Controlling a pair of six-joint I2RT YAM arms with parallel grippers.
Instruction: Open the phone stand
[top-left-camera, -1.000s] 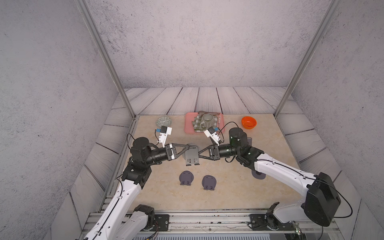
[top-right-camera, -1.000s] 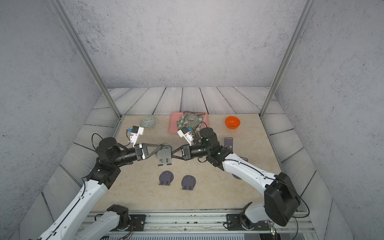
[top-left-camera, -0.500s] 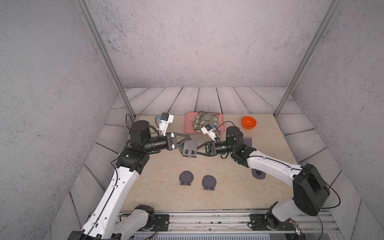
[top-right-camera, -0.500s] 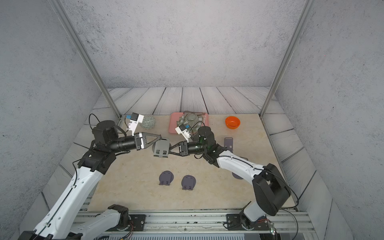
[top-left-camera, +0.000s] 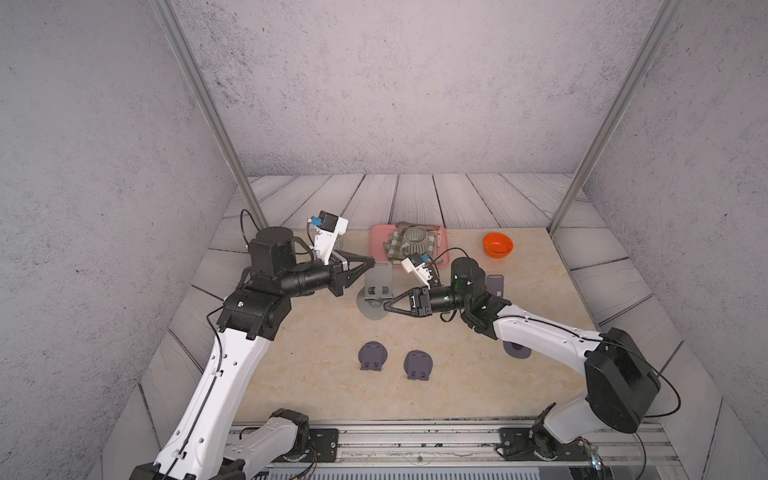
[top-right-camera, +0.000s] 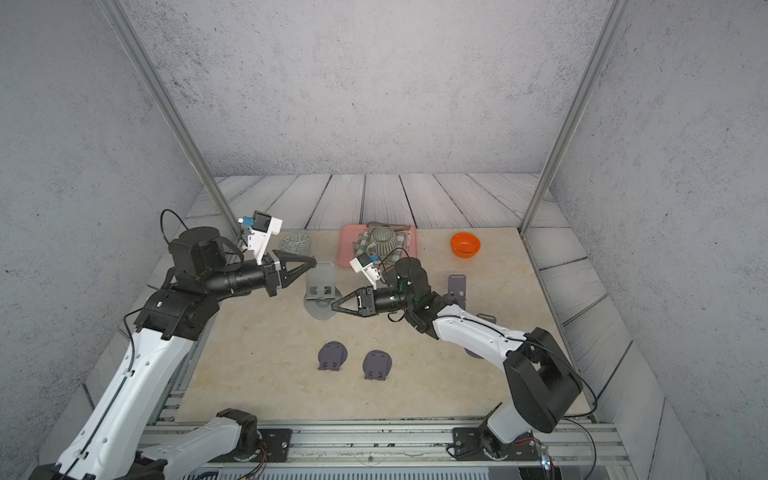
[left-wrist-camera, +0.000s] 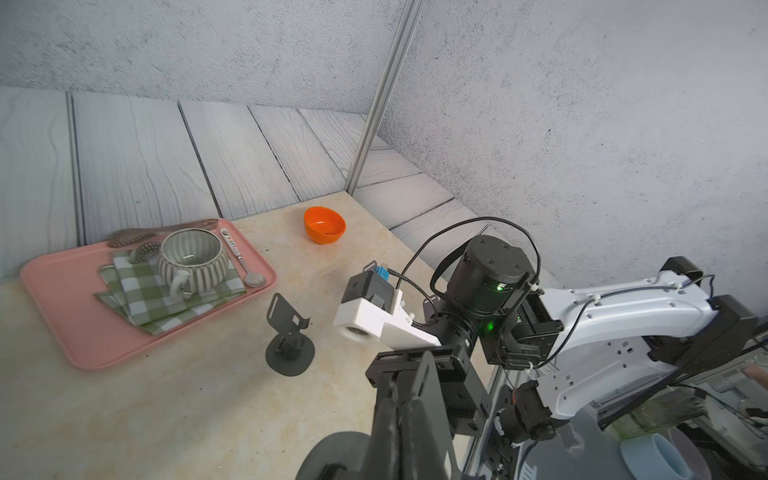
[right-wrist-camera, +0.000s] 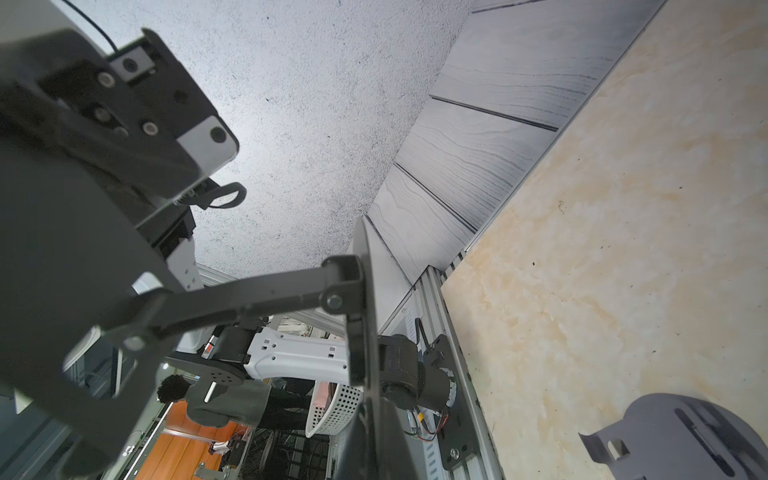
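Above mid-tabletop, phone stand (top-left-camera: 377, 279): grey, held between the two arms, flat back plate facing up toward the top cameras, round base at its near end; it appears to hang clear of the surface, though the top views do not settle that
Left tool (top-left-camera: 371, 263): fingers together, pinched on the upper edge of the plate, reaching in from the left side
Right tool (top-left-camera: 385, 306): fingers together, nipped on the rim of the round base, reaching in from the right side
Right wrist view: hinged arm (right-wrist-camera: 257, 299) of the stand runs to the round base, which shows edge-on
Spare stands: folded stand (top-left-camera: 372, 356) and second folded stand (top-left-camera: 418, 365) lie flat side by side, apart, nearer the arm mounts
Open stand (left-wrist-camera: 289, 336): upright on its own base, just beside the pink tray
Pink tray (top-left-camera: 377, 249): at the far edge, carrying a checked cloth (top-left-camera: 392, 245) with a striped mug (top-left-camera: 417, 241) on it
Orange bowl (top-left-camera: 498, 244): far right, well apart from the tray
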